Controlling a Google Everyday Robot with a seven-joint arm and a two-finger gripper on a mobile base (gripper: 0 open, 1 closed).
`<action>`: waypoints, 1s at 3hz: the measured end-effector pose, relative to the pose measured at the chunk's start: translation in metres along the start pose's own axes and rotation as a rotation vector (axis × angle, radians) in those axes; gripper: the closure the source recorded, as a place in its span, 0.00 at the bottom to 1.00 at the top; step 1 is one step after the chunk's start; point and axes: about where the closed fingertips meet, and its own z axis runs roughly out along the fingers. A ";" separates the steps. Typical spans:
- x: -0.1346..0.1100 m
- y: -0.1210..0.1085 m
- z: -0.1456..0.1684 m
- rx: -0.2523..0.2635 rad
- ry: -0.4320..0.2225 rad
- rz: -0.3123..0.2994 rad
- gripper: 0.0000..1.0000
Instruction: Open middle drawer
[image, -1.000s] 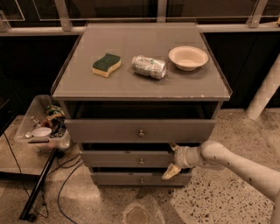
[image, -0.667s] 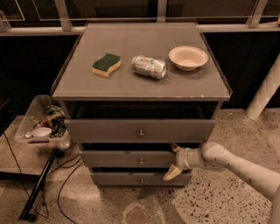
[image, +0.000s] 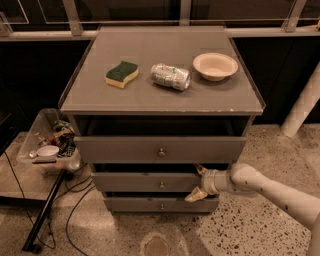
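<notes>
The grey cabinet has three drawers, each with a small round knob. The middle drawer (image: 145, 182) is the shallow central one, with its knob (image: 161, 185) at the centre. My gripper (image: 197, 183) comes in from the right on a white arm. It is at the right part of the middle drawer's front. It is open, with one fingertip (image: 200, 170) at the front's top edge and the other (image: 194, 196) at its bottom edge. The top drawer (image: 160, 149) stands slightly out, and the lowest drawer (image: 161, 204) sits below.
On the cabinet top lie a green-and-yellow sponge (image: 121, 73), a crushed can (image: 171, 76) and a beige bowl (image: 215, 65). A clear bin (image: 48, 142) of odds and ends stands at the left, with cables and a black stand leg (image: 45, 212) on the floor. A white post (image: 304, 105) stands at the right.
</notes>
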 end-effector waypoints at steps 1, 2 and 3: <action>0.000 0.000 0.000 0.000 0.000 0.000 0.41; 0.000 0.000 0.000 0.000 0.000 0.000 0.65; -0.006 -0.006 -0.004 0.000 0.000 0.000 0.87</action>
